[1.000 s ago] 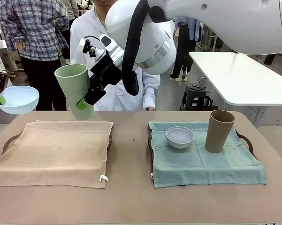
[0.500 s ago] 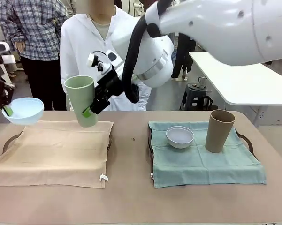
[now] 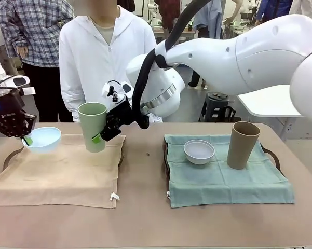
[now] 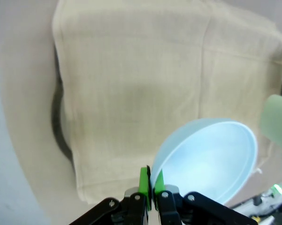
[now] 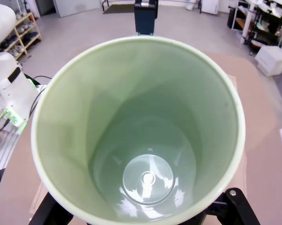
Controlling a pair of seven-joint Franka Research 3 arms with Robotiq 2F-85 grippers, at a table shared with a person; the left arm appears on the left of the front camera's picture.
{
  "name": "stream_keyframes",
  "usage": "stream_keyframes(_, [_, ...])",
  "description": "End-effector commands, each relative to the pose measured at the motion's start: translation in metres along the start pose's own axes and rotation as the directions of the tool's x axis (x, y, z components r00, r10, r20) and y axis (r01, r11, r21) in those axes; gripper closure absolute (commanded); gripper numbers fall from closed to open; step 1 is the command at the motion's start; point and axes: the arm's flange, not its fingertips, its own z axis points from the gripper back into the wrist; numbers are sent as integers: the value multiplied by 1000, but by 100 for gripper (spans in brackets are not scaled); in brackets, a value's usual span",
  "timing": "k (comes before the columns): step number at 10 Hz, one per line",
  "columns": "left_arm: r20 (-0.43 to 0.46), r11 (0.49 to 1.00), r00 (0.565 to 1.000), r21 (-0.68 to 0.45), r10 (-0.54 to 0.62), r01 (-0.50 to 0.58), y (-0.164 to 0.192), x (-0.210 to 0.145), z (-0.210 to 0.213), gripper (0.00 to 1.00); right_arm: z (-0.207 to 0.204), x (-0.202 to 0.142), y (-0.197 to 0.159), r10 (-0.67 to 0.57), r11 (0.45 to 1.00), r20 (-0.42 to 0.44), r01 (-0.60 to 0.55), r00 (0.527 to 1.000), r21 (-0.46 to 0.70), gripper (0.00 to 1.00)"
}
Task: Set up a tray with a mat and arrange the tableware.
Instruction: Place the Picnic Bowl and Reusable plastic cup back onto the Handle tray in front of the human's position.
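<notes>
Pinching the rim of the pale blue bowl [image 4: 208, 159] with the left gripper [image 4: 150, 185], pads nearly together, above the beige mat [image 4: 145, 84]. Gripping the light green tumbler [image 3: 92, 126] in the right gripper [image 3: 101, 136], upright over that mat's far edge (right wrist view looking straight into its hollow, fingers mostly hidden). Sitting on the teal mat [image 3: 223, 181]: greyish white bowl [image 3: 199, 151], tan brown tumbler [image 3: 242, 144]. No readable writing.

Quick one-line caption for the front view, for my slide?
Right gripper lowers light green tumbler and left gripper a pale blue bowl over the beige mat.
</notes>
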Motion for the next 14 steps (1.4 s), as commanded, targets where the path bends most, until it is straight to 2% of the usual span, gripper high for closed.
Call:
stream_keyframes(1, [-3,999,1000,-44,-10,10,3,16,-8,96,-9,1,-3,16,1000,5,-16,1000,-1,19])
stream_keyframes(10, [-26,1000,999,9,-29,30,-4,32,-45,96,-15,-27,-16,-47,999,-12,47,999,17,19])
stream_keyframes(11, [-22,1000,1000,5,-20,20,-8,26,-35,96,-10,-16,-11,-82,996,-63,84,995,29,19])
stream_keyframes(12, [-40,1000,999,4,-13,13,-4,29,-42,96,-16,-30,-11,-39,999,-10,39,999,13,19])
stream_keyframes(14, [-38,1000,999,4,-15,15,-5,30,-42,96,-16,-29,-11,-53,998,-22,54,998,16,19])
